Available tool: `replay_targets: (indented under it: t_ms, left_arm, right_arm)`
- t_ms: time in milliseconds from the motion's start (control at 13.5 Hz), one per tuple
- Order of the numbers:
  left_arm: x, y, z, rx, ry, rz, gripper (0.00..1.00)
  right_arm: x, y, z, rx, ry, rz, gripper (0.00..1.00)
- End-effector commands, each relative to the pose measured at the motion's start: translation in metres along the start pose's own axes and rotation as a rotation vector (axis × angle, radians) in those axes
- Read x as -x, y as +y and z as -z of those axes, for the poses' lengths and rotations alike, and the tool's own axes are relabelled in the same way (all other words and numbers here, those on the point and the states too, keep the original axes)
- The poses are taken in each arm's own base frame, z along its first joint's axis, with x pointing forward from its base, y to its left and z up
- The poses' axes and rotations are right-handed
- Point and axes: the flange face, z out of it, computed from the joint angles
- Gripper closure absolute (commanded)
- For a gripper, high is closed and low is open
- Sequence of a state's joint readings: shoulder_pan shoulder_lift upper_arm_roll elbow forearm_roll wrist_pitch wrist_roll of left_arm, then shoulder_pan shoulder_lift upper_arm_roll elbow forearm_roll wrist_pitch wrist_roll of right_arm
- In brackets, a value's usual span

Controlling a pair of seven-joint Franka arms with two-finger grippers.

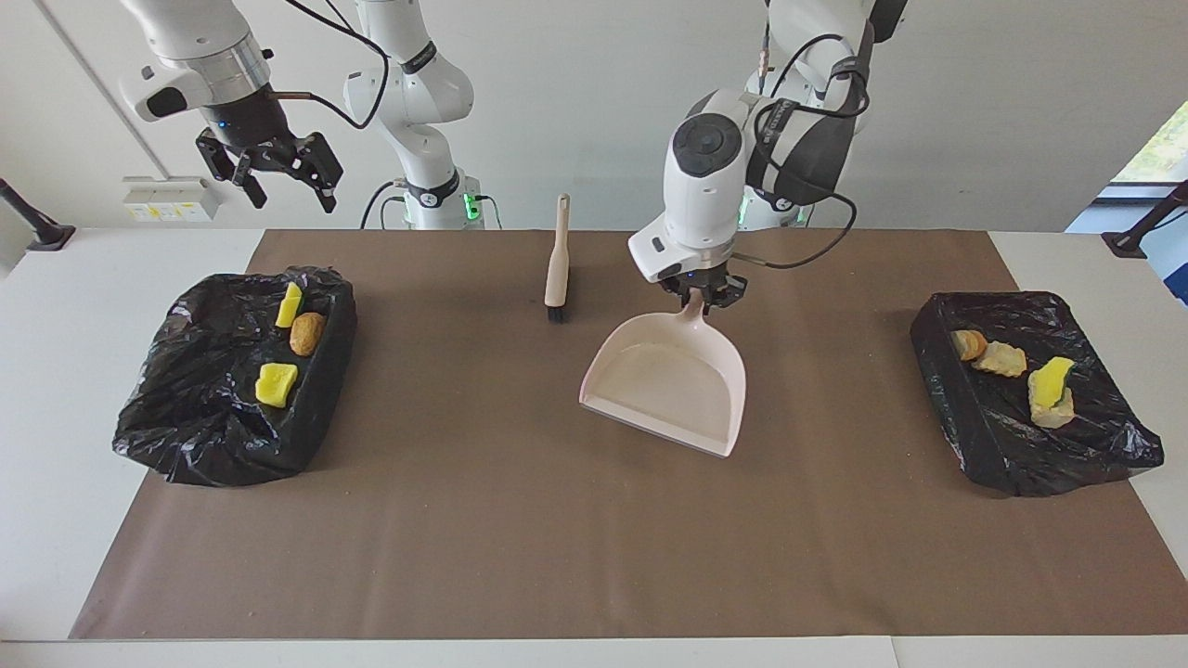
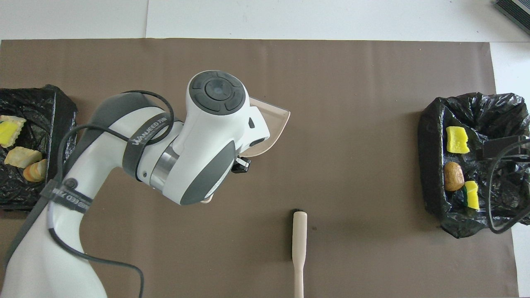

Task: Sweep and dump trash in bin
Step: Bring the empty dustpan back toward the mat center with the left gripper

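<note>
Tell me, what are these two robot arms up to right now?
The left gripper holds an empty pink dustpan by its handle over the middle of the brown mat. The right gripper waits open, raised above the table. All the trash lies in two black bins, one at each end. The brush lies untouched beside the dustpan, nearer the robots.

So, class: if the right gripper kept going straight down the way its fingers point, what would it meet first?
Probably the black bin at the right arm's end; the right gripper hangs open, though depth is unclear.
</note>
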State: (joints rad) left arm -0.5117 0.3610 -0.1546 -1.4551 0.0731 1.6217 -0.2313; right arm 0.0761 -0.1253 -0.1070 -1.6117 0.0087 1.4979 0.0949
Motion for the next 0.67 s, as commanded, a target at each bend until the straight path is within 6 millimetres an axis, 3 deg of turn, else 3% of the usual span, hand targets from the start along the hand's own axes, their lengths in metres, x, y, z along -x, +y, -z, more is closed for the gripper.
replay_targets:
  t_ms: [0,148,370,444,593]
  left_arm:
    - [-0.033,0.018,0.007,0.03,0.052,0.093,1.0]
    - [-0.046,0.045,0.001,0.041,0.089,0.115,1.0]
    - [-0.05,0.056,0.001,0.052,0.1,0.177,1.0]
    - [-0.058,0.064,-0.022,0.04,0.068,0.204,1.0]
    - [-0.068,0.081,-0.038,0.047,0.065,0.27,1.0]
  right_arm:
    - [0.001,-0.005,0.006,0.008,0.004,0.024,0.0]
    - [0.003,-0.008,0.005,0.008,-0.011,0.029,0.0]
    - [0.002,-0.005,0.005,0.006,-0.005,0.024,0.0]
    - [0.003,-0.006,0.005,0.006,-0.005,0.026,0.0]
    - [0.003,-0.007,0.005,0.006,-0.005,0.027,0.0]
